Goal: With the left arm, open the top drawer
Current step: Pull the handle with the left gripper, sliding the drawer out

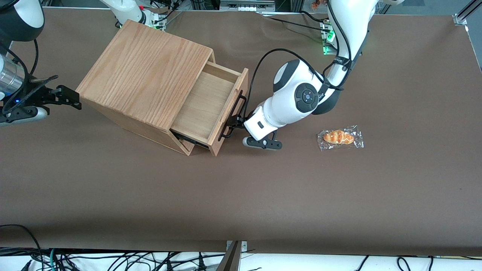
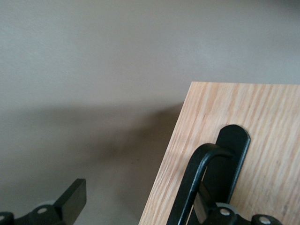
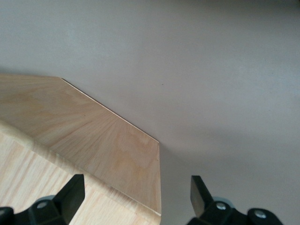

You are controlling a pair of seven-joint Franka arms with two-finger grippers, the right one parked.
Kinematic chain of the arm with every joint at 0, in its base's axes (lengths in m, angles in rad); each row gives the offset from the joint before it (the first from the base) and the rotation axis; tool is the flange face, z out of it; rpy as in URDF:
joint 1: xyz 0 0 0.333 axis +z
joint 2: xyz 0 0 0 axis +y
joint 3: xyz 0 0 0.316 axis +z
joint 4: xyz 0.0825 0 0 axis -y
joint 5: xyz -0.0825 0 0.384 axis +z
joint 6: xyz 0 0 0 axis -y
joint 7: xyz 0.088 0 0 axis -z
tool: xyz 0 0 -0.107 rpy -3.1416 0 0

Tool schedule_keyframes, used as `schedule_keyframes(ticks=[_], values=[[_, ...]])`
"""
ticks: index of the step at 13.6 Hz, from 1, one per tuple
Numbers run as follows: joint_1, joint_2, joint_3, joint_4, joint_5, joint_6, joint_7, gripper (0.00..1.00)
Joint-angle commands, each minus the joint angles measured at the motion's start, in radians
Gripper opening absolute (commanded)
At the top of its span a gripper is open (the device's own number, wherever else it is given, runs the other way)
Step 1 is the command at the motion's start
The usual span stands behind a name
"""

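You are looking at a broad brown table carrying an oak-grain wooden cabinet box, which is sitting toward the parked arm's end of it. The light oak top drawer is standing well pulled out of that cabinet, showing its pale plain-wood inside, with its front panel facing the working arm's end of the table. Your bulky white left arm with dark grey joint caps is reaching down to the drawer front. Its small black-and-grey gripper is sitting right at the long thin black bar handle; the jaws are standing wide apart, one at the handle and the other well clear over the table. A small orange bread roll in clear wrapping is lying near the arm, farther from the cabinet.
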Motion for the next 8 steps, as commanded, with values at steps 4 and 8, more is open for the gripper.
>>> schedule_keyframes(ticks=[4,8], values=[[0.031,0.009,0.008,0.02,0.042,-0.016,0.007,1.0],[0.04,0.009,0.008,0.02,0.042,-0.017,0.013,1.0]])
